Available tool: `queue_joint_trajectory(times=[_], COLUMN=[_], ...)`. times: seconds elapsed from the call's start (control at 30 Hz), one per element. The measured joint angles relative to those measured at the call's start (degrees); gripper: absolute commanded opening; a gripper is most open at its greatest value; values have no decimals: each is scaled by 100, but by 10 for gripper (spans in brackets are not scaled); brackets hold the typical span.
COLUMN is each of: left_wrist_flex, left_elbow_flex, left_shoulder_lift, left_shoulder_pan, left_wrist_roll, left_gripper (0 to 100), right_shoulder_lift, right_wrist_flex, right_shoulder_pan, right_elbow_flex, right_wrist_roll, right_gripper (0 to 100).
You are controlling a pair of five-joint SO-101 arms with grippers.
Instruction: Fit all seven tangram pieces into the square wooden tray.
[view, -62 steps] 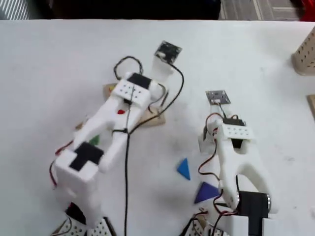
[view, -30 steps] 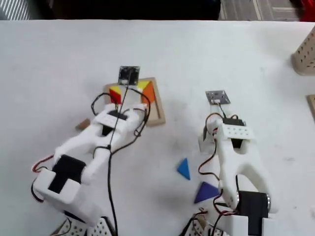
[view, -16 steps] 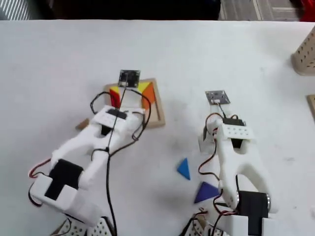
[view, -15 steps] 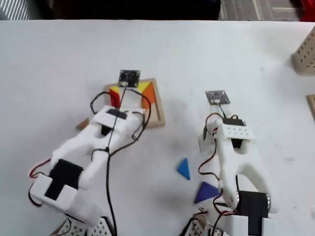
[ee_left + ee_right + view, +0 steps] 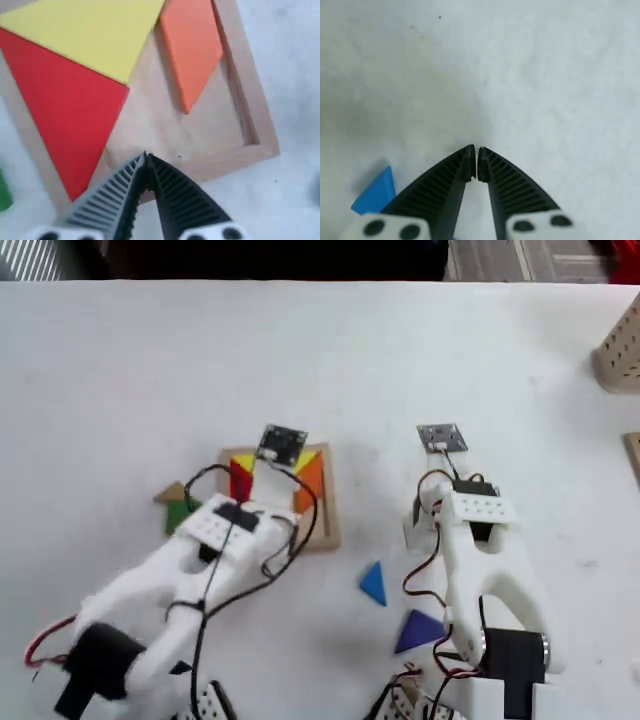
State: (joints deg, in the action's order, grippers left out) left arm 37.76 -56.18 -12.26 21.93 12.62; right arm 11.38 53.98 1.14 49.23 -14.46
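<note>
Blue triangle lies just beside R pincer (shut, empty), toward the tray — R arm's nearer; L pincer, shut too, hangs over tray edge.

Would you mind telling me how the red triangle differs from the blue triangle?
The red triangle lies inside the wooden tray; the blue triangle lies on the bare table. The red one looks clearly larger than the blue one. Both are triangles lying flat.
</note>
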Motion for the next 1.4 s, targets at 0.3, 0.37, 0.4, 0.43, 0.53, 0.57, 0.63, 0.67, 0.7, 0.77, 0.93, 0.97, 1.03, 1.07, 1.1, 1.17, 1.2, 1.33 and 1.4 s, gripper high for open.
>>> queue_joint_trajectory(times=[0.3,0.37,0.4,0.43,0.53,0.57,0.63,0.67,0.7,0.77,0.93,0.97,1.03,1.07,1.1,1.17,1.2,1.33,1.4], left_wrist_flex=[756,1099,1240,1354,1776,1925,2242,2391,2514,2585,2365,2295,2145,2057,1978,1899,1890,1881,1881], left_elbow_flex=[-527,-527,-519,-501,-475,-475,-475,-475,-475,-475,-475,-475,-475,-457,-369,-149,-26,484,782], left_shoulder_lift=[-2057,-2567,-2804,-3024,-3473,-3525,-3543,-3543,-3534,-3464,-3138,-3024,-2752,-2593,-2426,-2048,-1855,-1116,-756], left_shoulder_pan=[-9,-281,-475,-712,-1415,-1609,-1969,-2145,-2295,-2558,-3253,-3305,-3349,-3358,-3358,-3358,-3358,-3437,-3560], left_wrist_roll=[-519,-756,-826,-870,-1020,-1160,-1530,-1723,-1890,-2084,-2207,-2207,-2347,-2488,-2620,-2822,-2884,-2936,-2936], left_gripper=[24,60,107,177,412,478,550,554,548,519,424,407,374,360,348,332,327,328,328], right_shoulder_lift=[0,0,0,0,0,0,0,0,0,0,0,0,0,0,0,0,0,0,0], right_wrist_flex=[0,-26,-62,-70,-70,-70,-70,-70,-70,-70,-70,-70,-70,-70,-70,-70,-70,-70,-70], right_shoulder_pan=[0,0,0,0,0,0,0,0,0,0,0,0,0,0,0,0,0,0,0], right_elbow_flex=[0,0,0,0,0,0,0,0,0,0,0,0,0,0,0,0,0,0,0], right_wrist_roll=[0,0,0,0,0,0,0,0,0,0,0,0,0,0,0,0,0,0,0], right_gripper=[25,25,25,25,25,25,25,25,25,25,25,25,25,25,25,25,25,25,25])
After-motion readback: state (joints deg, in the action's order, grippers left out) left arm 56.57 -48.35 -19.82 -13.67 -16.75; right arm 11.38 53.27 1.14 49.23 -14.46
